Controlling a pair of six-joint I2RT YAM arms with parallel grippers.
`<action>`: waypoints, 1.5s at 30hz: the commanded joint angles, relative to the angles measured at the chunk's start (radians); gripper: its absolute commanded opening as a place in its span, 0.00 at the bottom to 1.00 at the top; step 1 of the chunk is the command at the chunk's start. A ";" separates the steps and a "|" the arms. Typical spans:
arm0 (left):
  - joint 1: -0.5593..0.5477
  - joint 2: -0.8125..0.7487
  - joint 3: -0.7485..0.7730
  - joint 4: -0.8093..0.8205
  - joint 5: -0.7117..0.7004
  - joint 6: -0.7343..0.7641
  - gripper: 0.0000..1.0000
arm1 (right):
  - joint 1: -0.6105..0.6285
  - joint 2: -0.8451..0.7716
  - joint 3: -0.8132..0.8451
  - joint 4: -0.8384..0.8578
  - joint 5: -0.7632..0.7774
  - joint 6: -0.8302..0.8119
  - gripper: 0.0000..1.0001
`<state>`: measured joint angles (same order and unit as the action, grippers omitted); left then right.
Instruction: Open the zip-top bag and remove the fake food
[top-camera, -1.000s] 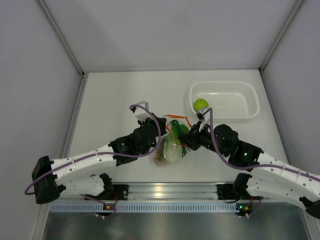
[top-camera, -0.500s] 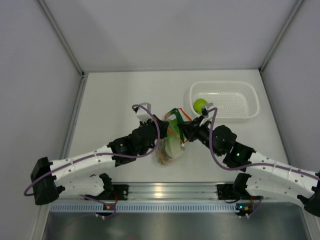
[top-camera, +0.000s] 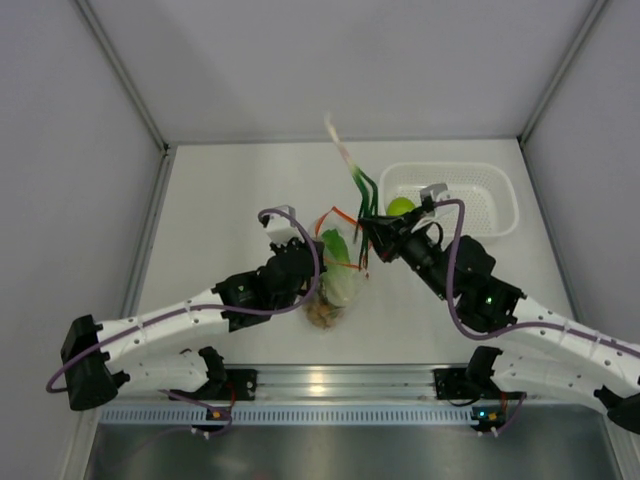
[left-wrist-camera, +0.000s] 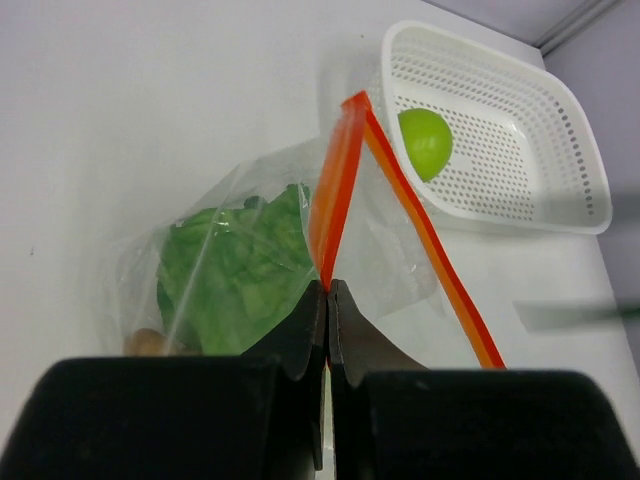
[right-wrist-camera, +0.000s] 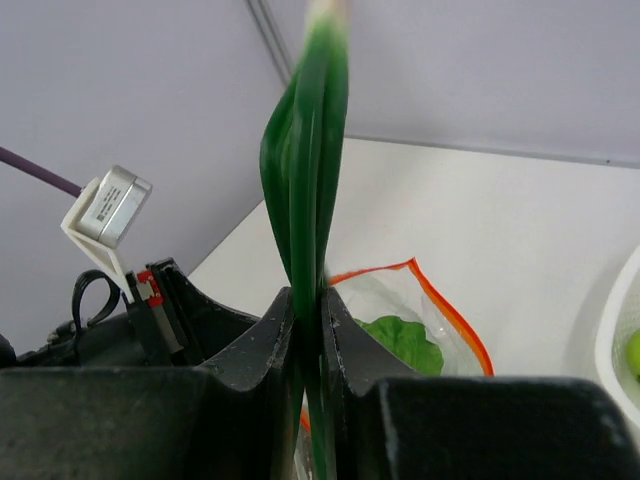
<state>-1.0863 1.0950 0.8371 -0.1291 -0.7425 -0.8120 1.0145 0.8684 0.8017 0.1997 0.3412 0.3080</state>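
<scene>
The right pincer (top-camera: 368, 232) has come up from the mouth of the bag (top-camera: 338, 285) and now stands clenched on a long green stalk (top-camera: 356, 182) with a pale tip. A moment ago that stalk was down among the bag's contents. Now it rises clear of the plastic, slanting up past the basket (top-camera: 490, 200) at the corner nearest the bag.

The left pincer (left-wrist-camera: 327, 290) stays clamped on the orange zip strip (left-wrist-camera: 335, 190), holding the bag open beside the basket, on the side toward the left arm. The strip's 2 halves spread apart in a V that points toward the basket.

The lime (top-camera: 401, 208) lies in the basket as before.

So I judge 1 more piece is free and only needs carrying over the basket rim and letting go. At least 2 items are still in the bag: a leafy green lettuce piece (left-wrist-camera: 235, 265) near the mouth, and a brown cluster (top-camera: 322, 315) at the end of the bag farthest from the basket. The task looks partly done, and the bag needs to stay held for further pulls.
</scene>
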 joint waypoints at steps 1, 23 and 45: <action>0.017 -0.020 0.043 -0.041 -0.063 0.019 0.00 | -0.011 -0.052 0.021 -0.023 0.045 0.003 0.00; 0.221 -0.053 0.247 -0.250 0.135 0.284 0.00 | -0.721 0.026 0.050 -0.246 -0.335 0.097 0.00; 0.256 -0.050 0.200 -0.273 0.180 0.289 0.00 | -1.105 0.655 0.416 -0.652 -0.817 -0.101 0.00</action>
<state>-0.8379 1.0557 1.0431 -0.4305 -0.5716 -0.5278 -0.0795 1.4891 1.1103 -0.4015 -0.4347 0.2596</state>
